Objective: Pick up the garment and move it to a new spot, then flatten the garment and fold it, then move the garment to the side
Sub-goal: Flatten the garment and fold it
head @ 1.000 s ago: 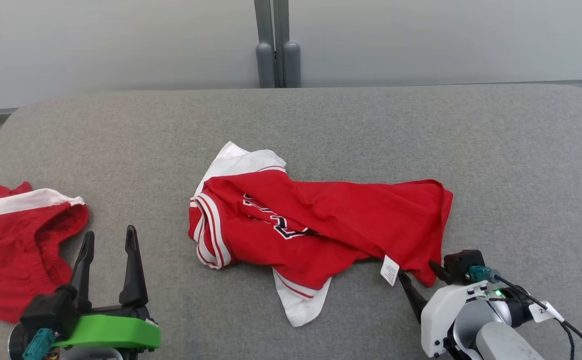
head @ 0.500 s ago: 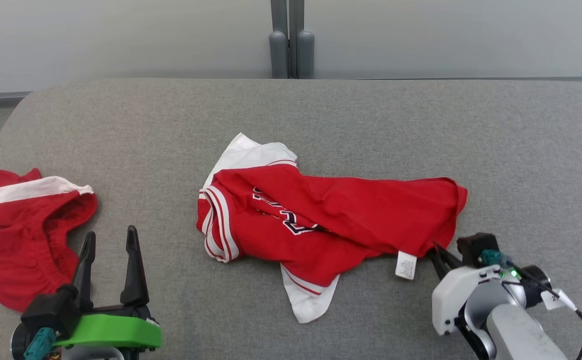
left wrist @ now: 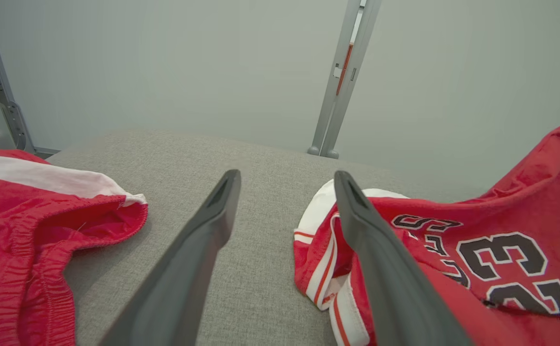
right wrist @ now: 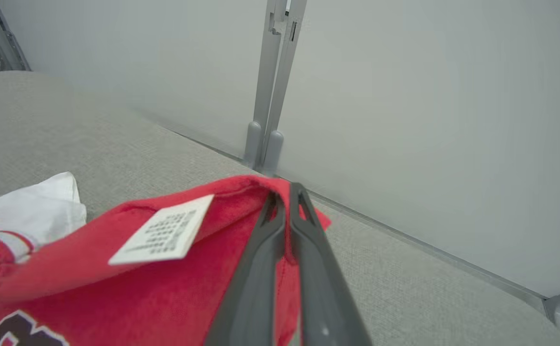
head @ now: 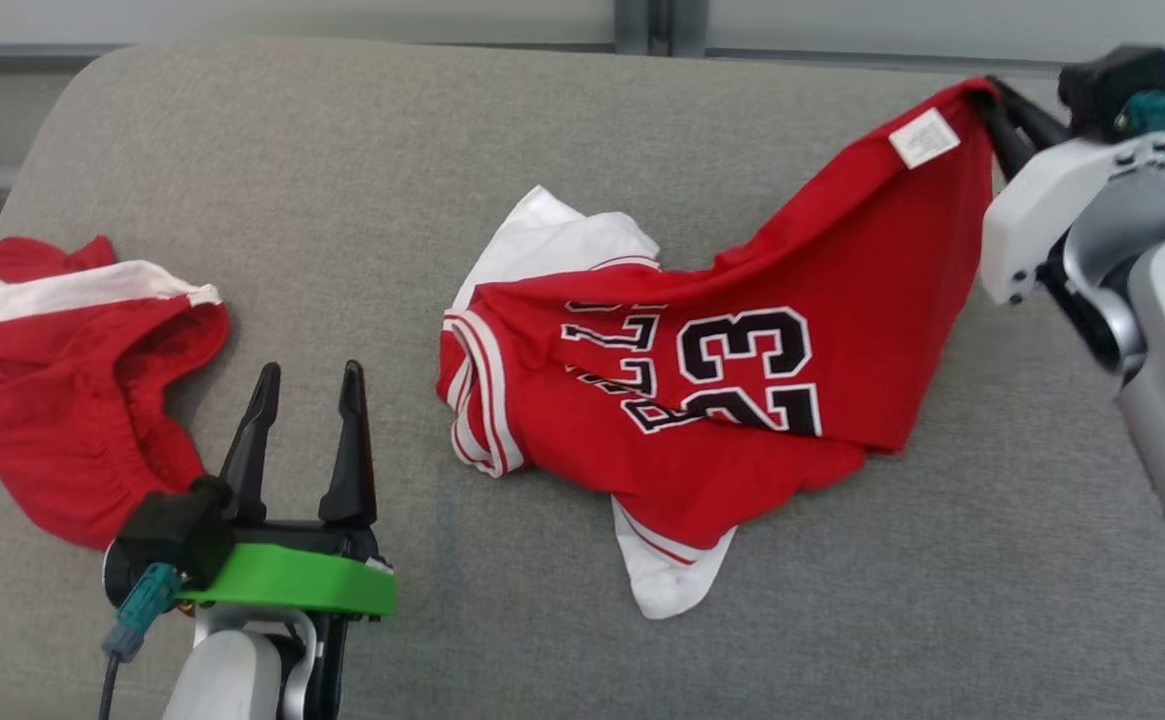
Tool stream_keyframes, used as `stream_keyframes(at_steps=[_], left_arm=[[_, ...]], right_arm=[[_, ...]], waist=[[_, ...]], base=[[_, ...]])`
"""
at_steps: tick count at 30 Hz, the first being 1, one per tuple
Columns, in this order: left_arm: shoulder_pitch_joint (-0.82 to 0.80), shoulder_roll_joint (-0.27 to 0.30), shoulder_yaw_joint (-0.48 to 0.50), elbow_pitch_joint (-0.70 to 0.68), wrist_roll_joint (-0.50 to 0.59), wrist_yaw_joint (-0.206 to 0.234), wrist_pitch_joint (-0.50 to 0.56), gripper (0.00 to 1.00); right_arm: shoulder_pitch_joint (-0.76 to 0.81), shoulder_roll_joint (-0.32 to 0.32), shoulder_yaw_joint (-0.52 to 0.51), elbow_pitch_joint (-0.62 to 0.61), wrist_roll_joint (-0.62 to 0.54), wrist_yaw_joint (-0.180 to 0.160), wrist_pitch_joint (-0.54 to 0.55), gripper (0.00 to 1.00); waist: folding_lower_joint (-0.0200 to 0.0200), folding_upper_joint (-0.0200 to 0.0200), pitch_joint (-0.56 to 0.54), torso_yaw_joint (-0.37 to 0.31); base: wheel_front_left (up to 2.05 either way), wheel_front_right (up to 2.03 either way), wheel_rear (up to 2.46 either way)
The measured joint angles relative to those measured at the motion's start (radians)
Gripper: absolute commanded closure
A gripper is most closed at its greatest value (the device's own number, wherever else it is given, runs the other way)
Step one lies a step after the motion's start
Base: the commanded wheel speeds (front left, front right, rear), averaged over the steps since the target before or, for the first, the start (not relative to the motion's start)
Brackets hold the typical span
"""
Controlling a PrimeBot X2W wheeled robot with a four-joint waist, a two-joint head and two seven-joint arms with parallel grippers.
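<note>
The garment (head: 702,390) is a red jersey with white trim and a black "23", lying mid-table with its right corner lifted. My right gripper (head: 992,100) is shut on that raised corner beside a white label (head: 924,137); the right wrist view shows the closed fingers (right wrist: 284,226) pinching red cloth (right wrist: 164,288). My left gripper (head: 307,385) stands open near the front left, empty, between both red pieces. In the left wrist view its fingers (left wrist: 212,226) frame bare table, with the jersey (left wrist: 453,250) to their right.
Red shorts with a white band (head: 72,380) lie at the table's left edge, also seen as shorts (left wrist: 30,226) in the left wrist view. The grey padded table (head: 342,180) ends at a pale wall with a grey post (head: 660,25) behind.
My right gripper closed on the jersey's near right corner and lifted it up and away, unfolding the cloth so the number shows. The head camera tilted down. The left gripper stayed open.
</note>
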Motion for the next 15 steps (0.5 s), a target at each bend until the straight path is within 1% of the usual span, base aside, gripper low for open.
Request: stream_keyframes(at_steps=[3,7,11,14,15], left_arm=[[-0.027,-0.009,-0.021,0.018,-0.003,-0.010,0.000,0.00],[-0.062,-0.017,-0.040,0.030,-0.011,-0.019,0.000,0.00],[-0.089,-0.019,-0.055,0.040,-0.018,-0.023,0.000,0.00],[-0.109,-0.019,-0.068,0.042,-0.034,-0.026,0.000,0.00],[-0.114,-0.020,-0.071,0.043,-0.035,-0.026,0.000,0.00]], right_arm=[[-0.111,-0.041,0.040,0.090,0.035,0.000,0.016,1.00],[-0.258,-0.076,0.084,0.226,0.072,0.000,-0.006,1.00],[-0.382,-0.081,0.111,0.363,0.077,0.000,-0.063,1.00],[-0.451,-0.081,0.117,0.455,0.058,0.000,-0.139,1.00],[-0.472,-0.077,0.116,0.486,0.054,0.000,-0.170,0.58]], waist=[[0.0000,0.0000,0.034,0.041],[0.0000,0.0000,0.082,0.096],[0.0000,0.0000,0.132,0.144],[0.0000,0.0000,0.167,0.176],[0.0000,0.0000,0.178,0.186]], base=[[0.00,0.00,0.00],[0.00,0.00,0.00],[0.00,0.00,0.00],[0.00,0.00,0.00],[0.00,0.00,0.00]])
